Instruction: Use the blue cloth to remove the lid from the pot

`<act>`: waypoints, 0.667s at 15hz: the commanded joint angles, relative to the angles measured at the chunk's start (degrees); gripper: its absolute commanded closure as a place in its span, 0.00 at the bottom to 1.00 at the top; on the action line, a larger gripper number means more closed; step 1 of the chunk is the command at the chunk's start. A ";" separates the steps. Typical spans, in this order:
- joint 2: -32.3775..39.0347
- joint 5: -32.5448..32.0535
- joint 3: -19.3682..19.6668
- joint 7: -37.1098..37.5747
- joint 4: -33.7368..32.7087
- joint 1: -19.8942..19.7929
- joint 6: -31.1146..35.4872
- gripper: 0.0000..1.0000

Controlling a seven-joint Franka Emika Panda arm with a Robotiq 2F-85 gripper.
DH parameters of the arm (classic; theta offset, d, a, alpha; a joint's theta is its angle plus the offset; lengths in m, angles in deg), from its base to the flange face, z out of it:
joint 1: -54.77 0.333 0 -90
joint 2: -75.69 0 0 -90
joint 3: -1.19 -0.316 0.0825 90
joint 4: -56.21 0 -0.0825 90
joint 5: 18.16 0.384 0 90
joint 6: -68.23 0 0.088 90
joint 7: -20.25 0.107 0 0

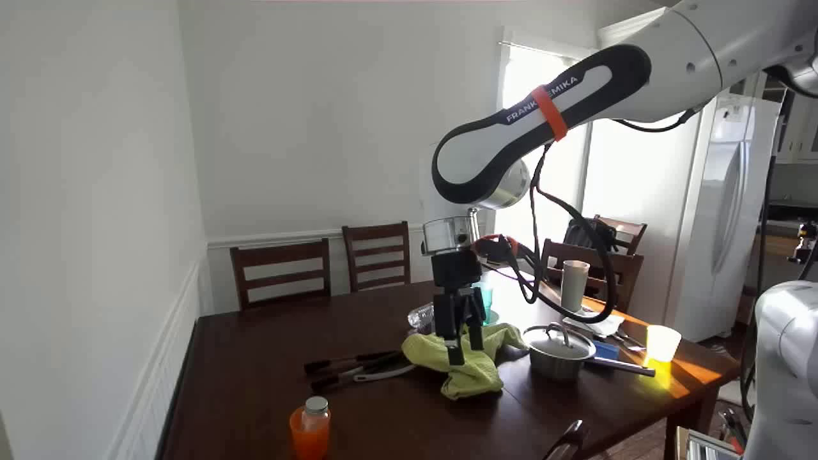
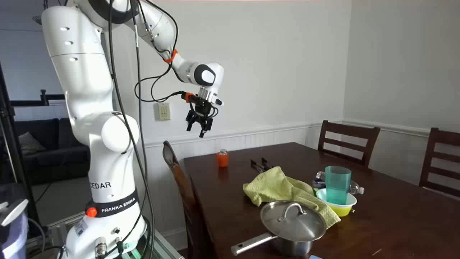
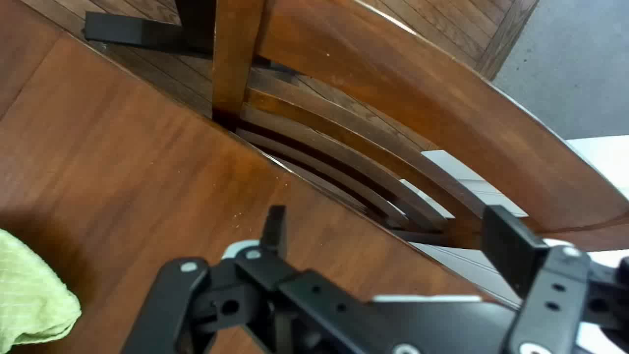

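Observation:
A steel pot (image 1: 555,367) (image 2: 291,248) stands on the dark table with its lid (image 1: 561,342) (image 2: 296,225) on, in both exterior views. The lid has a steel loop handle. A flat blue item (image 1: 607,350) lies by the pot; only a corner (image 2: 315,257) shows in an exterior view. Whether it is cloth I cannot tell. A crumpled yellow-green cloth (image 1: 476,370) (image 2: 269,185) lies beside the pot; its edge (image 3: 34,295) shows in the wrist view. My gripper (image 1: 466,351) (image 2: 196,132) (image 3: 385,221) is open with nothing between its fingers, above the table's edge, away from the pot.
A chair (image 2: 183,183) (image 3: 417,83) stands against the table edge below my gripper. An orange cup holding a jar (image 1: 311,434) (image 2: 222,159), dark utensils (image 1: 358,369), a teal cup (image 2: 337,183) in a bowl (image 2: 343,210), a clear bottle (image 2: 355,188) and a yellow cup (image 1: 663,344) are on the table.

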 commanded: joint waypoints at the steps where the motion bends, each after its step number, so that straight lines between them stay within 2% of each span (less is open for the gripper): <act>1: 0.04 0.11 -1.04 -0.11 -0.07 -1.09 -0.12 0.00; 5: 0.06 0.11 -1.04 -0.11 -0.07 -1.09 -0.11 0.00; 10: -0.11 -1.20 3.50 0.82 3.19 -7.19 0.39 0.00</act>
